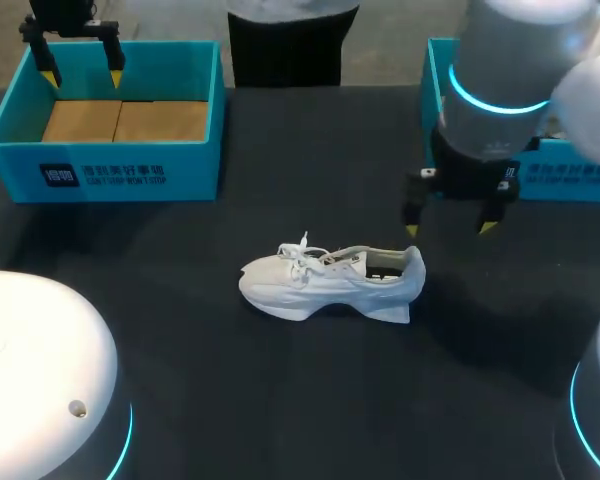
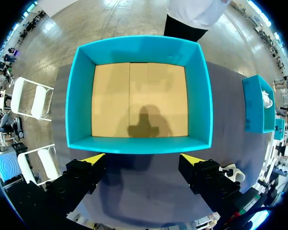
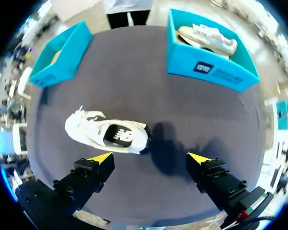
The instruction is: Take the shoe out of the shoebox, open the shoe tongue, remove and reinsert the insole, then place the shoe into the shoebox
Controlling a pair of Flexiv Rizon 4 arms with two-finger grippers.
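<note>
A white shoe [image 1: 330, 281] stands upright on the dark table, toe toward the left, laces loose and its insole [image 3: 119, 135] showing through the opening. My right gripper [image 1: 448, 228] hangs open just above and to the right of the heel; in the right wrist view the shoe [image 3: 107, 135] lies ahead of its left finger, with my right gripper [image 3: 150, 157] holding nothing. My left gripper [image 1: 81, 76] hovers open over the empty teal shoebox [image 1: 10, 110] at the back left. That shoebox [image 2: 81, 96] with its bare cardboard floor lies ahead of the left gripper [image 2: 142, 157].
A second teal box [image 3: 209, 69] at the back right holds another white shoe [image 3: 209, 39]. In the head view this box [image 1: 565, 182] is partly hidden behind my right arm. A person stands beyond the far table edge.
</note>
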